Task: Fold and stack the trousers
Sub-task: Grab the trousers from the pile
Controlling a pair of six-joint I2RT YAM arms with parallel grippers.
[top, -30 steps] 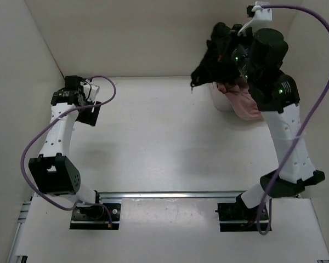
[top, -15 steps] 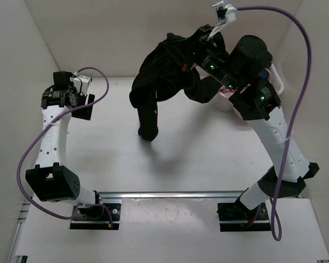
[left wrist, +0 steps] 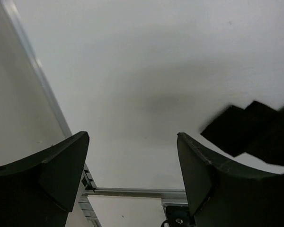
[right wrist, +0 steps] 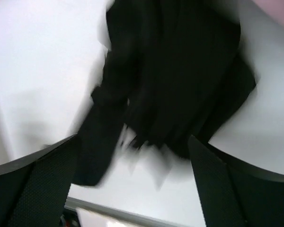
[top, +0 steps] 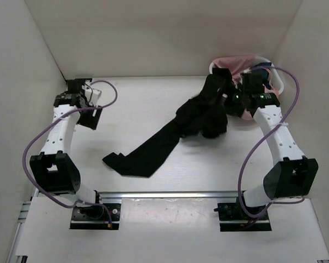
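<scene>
- Two arms stand at the near edge of a white table (top: 153,98), one on each side, each trailing a purple cable (top: 28,150).
- One pair of black trousers (top: 200,118) lies on the table, unfolded, right of centre.
- Most of the cloth is bunched in a loose heap just beside the right arm's wrist. One long leg runs out flat from the heap toward the near left, and its end lies near the metal rail (top: 170,193) at the table's front edge.
- Left gripper (left wrist: 132,135): jaws spread wide with nothing between them. It hangs over bare table at the far left, close to the side wall and well apart from the heap. In the left wrist view only a dark corner of the trousers shows at the right edge.
- Right gripper (right wrist: 133,139): jaws also spread wide. The right wrist view is blurred, but both fingers (right wrist: 42,189) sit far apart at the lower corners. The black heap fills the space beyond them and is not pinched by either finger.
- Behind the right arm, in the far right corner, a white tub (top: 280,83) holds a pink garment (top: 236,61). One end of the trousers lies over its rim, the rest on the table in front of it.
</scene>
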